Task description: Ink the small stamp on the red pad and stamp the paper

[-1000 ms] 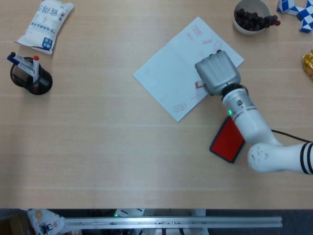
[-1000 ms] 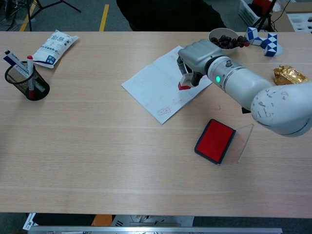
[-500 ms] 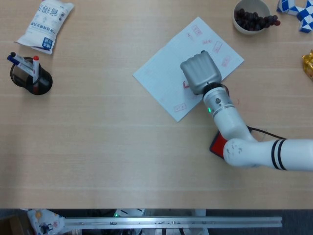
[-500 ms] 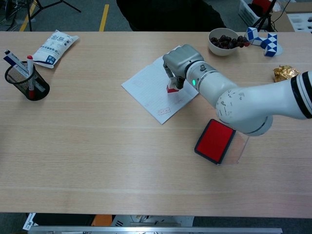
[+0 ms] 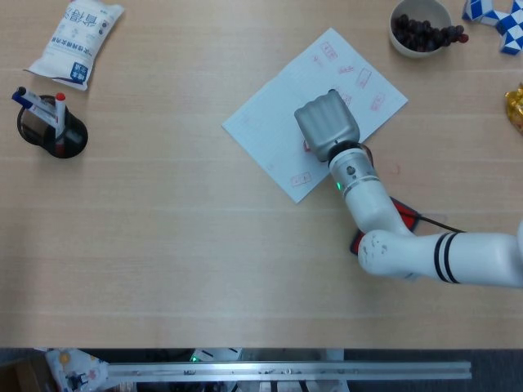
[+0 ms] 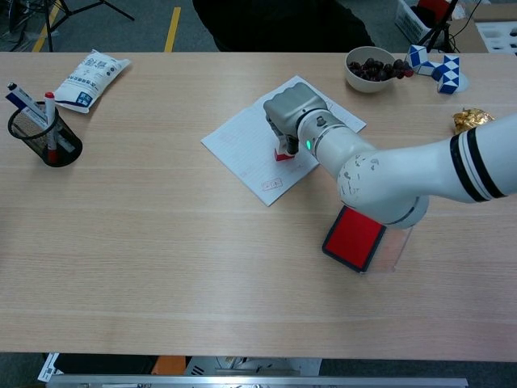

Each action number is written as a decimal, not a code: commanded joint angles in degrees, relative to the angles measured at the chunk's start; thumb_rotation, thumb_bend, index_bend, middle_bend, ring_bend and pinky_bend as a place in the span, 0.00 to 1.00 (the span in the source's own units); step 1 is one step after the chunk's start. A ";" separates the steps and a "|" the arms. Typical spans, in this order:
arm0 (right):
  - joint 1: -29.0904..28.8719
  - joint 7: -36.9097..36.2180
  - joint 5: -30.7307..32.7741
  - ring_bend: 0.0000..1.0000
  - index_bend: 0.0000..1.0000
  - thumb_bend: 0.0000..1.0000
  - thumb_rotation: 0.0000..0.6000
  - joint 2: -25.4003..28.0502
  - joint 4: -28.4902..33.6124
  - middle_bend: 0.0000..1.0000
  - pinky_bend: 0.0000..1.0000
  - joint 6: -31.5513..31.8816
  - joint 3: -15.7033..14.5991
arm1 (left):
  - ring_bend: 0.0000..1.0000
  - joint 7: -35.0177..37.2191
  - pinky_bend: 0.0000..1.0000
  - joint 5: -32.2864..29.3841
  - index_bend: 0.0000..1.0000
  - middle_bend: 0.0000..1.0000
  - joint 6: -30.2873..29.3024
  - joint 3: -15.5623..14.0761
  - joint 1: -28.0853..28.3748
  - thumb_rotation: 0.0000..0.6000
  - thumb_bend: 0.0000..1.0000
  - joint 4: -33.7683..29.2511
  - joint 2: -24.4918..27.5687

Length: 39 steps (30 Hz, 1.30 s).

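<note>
Chest view: right hand (image 6: pixel 292 113) pinches the small red-based stamp (image 6: pixel 283 151) onto the white lined paper sheet (image 6: pixel 242 141), mid-table.
Any sideways slip could smear the print; the red ink pad (image 6: pixel 354 235) lies nearer the front edge.

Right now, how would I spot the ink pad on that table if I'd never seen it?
Start at the white paper in the middle of the table, where the right hand holds the small stamp. Follow that arm toward the near right: the red pad lies flat there, dark-rimmed, its clear lid open beside it.

The right hand (image 6: pixel 292 115) reaches forward, palm down, fingers (image 6: pixel 280 137) curled closed.
</note>
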<state>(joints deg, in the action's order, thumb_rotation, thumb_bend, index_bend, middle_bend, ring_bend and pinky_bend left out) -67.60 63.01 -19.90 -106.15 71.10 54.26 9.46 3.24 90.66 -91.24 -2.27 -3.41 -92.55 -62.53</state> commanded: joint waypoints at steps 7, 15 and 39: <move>-0.56 1.03 0.36 0.45 0.72 0.35 1.00 -2.05 -2.67 0.55 0.39 -0.47 -0.26 | 0.13 0.08 0.09 -0.24 0.00 0.11 0.25 -0.02 -0.04 1.00 0.12 0.21 -0.09; -0.68 1.50 0.37 0.45 0.72 0.35 1.00 -3.24 -4.68 0.55 0.39 -0.82 0.01 | 0.13 0.29 0.09 -0.37 0.00 0.11 0.11 0.04 -0.18 1.00 0.12 0.42 -0.13; 0.09 2.09 -0.28 0.45 0.72 0.35 1.00 -4.84 -7.10 0.55 0.39 -1.50 0.56 | 0.13 0.59 0.09 -0.68 0.00 0.11 0.27 0.15 -0.29 1.00 0.12 0.99 -0.33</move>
<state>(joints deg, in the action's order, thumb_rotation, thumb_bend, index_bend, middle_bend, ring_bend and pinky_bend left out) -67.51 65.10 -20.17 -110.99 64.00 52.75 10.02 3.84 89.98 -90.97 -2.12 -3.71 -91.55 -62.86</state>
